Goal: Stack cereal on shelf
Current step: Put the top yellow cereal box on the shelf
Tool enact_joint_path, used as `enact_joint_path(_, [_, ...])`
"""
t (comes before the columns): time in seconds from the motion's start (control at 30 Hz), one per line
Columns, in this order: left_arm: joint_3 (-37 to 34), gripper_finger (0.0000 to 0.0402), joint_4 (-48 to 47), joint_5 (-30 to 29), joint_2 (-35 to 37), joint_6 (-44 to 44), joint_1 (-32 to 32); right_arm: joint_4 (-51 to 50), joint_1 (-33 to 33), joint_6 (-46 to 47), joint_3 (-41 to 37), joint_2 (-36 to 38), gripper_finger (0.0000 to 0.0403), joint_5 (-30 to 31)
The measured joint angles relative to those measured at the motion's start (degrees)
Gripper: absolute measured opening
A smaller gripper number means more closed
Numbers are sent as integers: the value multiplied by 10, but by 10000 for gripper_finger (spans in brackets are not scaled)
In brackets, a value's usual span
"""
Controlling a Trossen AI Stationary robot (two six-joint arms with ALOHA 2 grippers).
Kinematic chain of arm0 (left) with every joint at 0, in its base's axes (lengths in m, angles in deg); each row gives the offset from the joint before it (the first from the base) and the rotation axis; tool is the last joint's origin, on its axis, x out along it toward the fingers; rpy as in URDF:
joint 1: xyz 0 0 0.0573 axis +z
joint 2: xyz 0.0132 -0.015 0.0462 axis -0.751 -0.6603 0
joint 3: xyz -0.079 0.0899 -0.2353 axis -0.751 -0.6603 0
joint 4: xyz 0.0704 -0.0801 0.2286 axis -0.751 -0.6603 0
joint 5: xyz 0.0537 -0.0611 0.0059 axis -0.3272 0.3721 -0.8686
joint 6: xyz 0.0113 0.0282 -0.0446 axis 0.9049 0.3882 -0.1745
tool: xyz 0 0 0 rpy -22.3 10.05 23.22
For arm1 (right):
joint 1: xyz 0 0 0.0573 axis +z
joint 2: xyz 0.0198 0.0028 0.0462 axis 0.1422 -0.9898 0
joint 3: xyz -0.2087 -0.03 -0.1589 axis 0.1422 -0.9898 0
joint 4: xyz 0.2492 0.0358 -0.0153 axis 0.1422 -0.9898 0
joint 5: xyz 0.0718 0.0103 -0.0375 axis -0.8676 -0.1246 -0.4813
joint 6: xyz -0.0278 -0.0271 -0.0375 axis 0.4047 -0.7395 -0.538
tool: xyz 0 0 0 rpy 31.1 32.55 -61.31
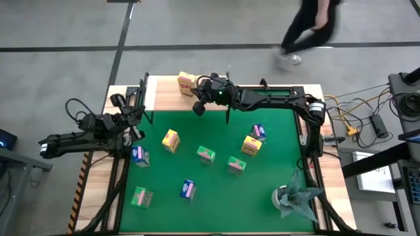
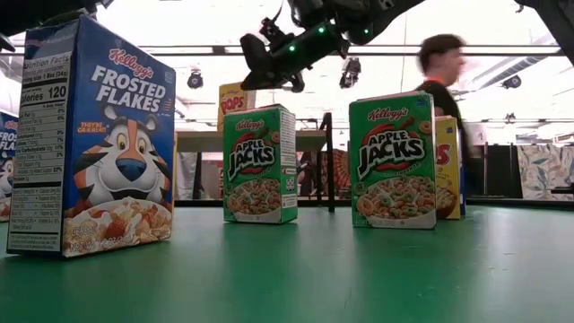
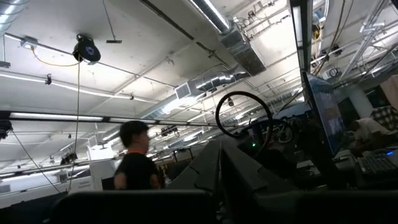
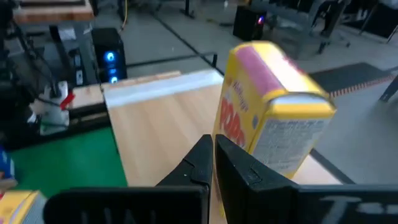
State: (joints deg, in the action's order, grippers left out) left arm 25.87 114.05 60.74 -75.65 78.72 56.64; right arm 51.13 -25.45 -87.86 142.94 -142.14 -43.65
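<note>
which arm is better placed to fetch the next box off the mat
Probably the right: its gripper hangs by the shelf beside the yellow box, jaws shut and empty. The left gripper waits at the mat's left edge.

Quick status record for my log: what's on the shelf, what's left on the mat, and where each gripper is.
shelf: one yellow box standing on it
mat: eight boxes loose, three blue, three green, two yellow
right gripper: over the shelf beside the yellow box, fingers closed, empty
left gripper: parked at the mat's left edge, fingers closed, empty
potted plant: mat's near right corner
person: walking beyond the table
</note>
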Motion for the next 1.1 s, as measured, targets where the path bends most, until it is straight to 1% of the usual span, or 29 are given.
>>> enact_joint_path(0.13, [0,0,1,0,0,0,0,15,0,-1,-5,-2,9,2])
enact_joint_path(0.3, [0,0,3,0,0,0,0,37,-6,-18,-2,-27,9,6])
enact_joint_path(0.53, [0,0,2,0,0,0,0,51,-11,-44,-1,-42,9,81])
enact_joint_path(0.93, [0,0,0,0,0,0,0,52,-26,-56,-1,-49,9,80])
enact_joint_path(1.1, [0,0,1,0,0,0,0,55,-22,-49,-1,-63,9,39])
